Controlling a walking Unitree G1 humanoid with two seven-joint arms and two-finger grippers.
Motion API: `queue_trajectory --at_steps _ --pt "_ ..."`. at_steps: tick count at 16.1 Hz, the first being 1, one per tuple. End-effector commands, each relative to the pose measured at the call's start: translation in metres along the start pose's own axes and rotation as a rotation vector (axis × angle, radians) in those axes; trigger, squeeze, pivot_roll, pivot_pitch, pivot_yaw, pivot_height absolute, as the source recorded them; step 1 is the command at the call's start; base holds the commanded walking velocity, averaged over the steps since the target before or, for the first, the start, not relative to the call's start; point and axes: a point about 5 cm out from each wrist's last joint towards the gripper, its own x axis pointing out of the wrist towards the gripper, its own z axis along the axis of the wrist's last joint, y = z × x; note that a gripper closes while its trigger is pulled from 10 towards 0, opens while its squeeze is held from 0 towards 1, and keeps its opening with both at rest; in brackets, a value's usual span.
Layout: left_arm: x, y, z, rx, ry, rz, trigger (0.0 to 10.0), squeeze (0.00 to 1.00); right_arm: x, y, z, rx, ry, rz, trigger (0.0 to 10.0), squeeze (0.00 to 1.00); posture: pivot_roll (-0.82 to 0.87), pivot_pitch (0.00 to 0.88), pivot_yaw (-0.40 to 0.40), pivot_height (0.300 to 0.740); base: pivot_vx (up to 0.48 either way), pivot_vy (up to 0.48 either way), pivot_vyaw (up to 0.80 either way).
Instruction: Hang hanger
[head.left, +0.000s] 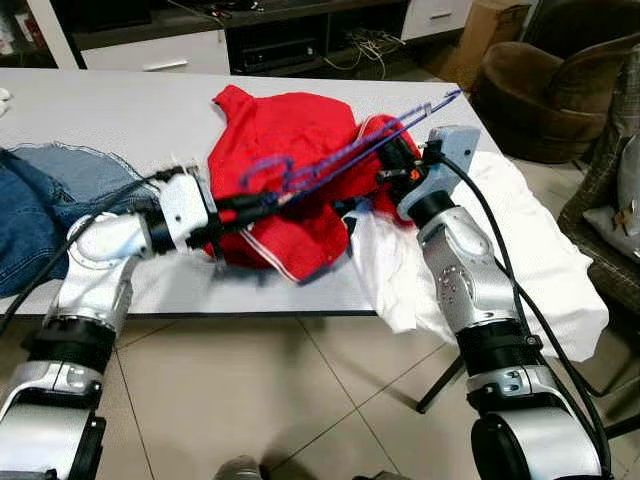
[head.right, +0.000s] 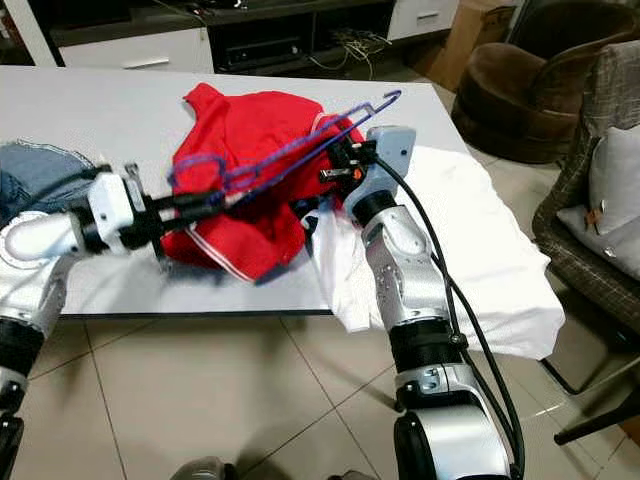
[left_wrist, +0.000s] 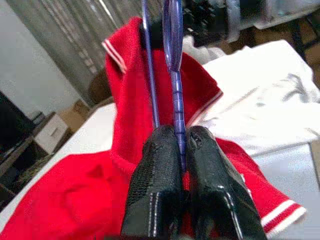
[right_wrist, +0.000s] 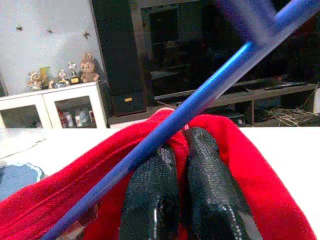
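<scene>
From the head cameras, the blue hanger (head.left: 340, 160) sits above the red shirt (head.left: 290, 150) on the white table (head.left: 120, 110), the left gripper (head.left: 262, 203) at its lower end and the right gripper (head.left: 385, 160) at the shirt's collar side, a white garment (head.left: 540, 250) draped alongside. At the left wrist, the fingers (left_wrist: 155, 195) are pinched on the hanger's ribbed bar. At the right wrist, the fingers (right_wrist: 150, 195) are pressed together on red cloth under the blue rod — so threading looks under way. Next, likely, the hanger must slide into the shoulder while the cloth is held.
</scene>
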Motion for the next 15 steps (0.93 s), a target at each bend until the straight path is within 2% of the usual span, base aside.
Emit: queue_trajectory --at_steps 1,2,6,8,11,13,15 --pt "-0.001 -0.003 -0.001 0.019 0.046 -0.049 0.0 0.0 0.001 -0.008 0.015 0.008 -0.063 -0.021 10.0 0.0 0.08 0.023 -0.03 0.74 0.0 0.0 0.0" --pt "-0.004 -0.002 -0.004 0.054 0.103 -0.058 0.0 0.0 0.001 -0.011 0.018 0.002 -0.067 -0.027 10.0 0.0 0.09 0.023 -0.034 0.74 0.0 0.0 0.0" --pt "-0.014 0.008 -0.001 0.107 0.178 -0.038 0.0 0.0 0.009 -0.019 0.02 -0.042 -0.039 -0.082 10.0 0.0 0.1 0.021 -0.045 0.74 0.0 0.0 0.0" --pt "-0.028 0.018 -0.002 0.145 0.261 -0.025 0.0 0.0 0.008 -0.027 0.023 -0.079 -0.028 -0.113 10.0 0.0 0.1 0.019 -0.052 0.74 0.0 0.0 0.0" --pt "-0.035 0.02 -0.002 0.147 0.302 -0.042 0.0 0.0 0.007 -0.036 0.026 -0.102 -0.022 -0.154 10.0 0.0 0.1 0.02 -0.056 0.74 0.0 0.0 0.0" --pt "-0.042 0.023 -0.009 0.181 0.402 -0.081 0.0 0.0 0.008 -0.036 0.029 -0.161 -0.018 -0.128 10.0 0.0 0.09 0.02 -0.057 0.74 0.0 0.0 0.0" --pt "-0.045 0.028 -0.011 0.191 0.447 -0.056 0.0 0.0 0.006 -0.035 0.03 -0.208 -0.008 -0.117 10.0 0.0 0.09 0.02 -0.057 0.74 0.0 0.0 0.0"
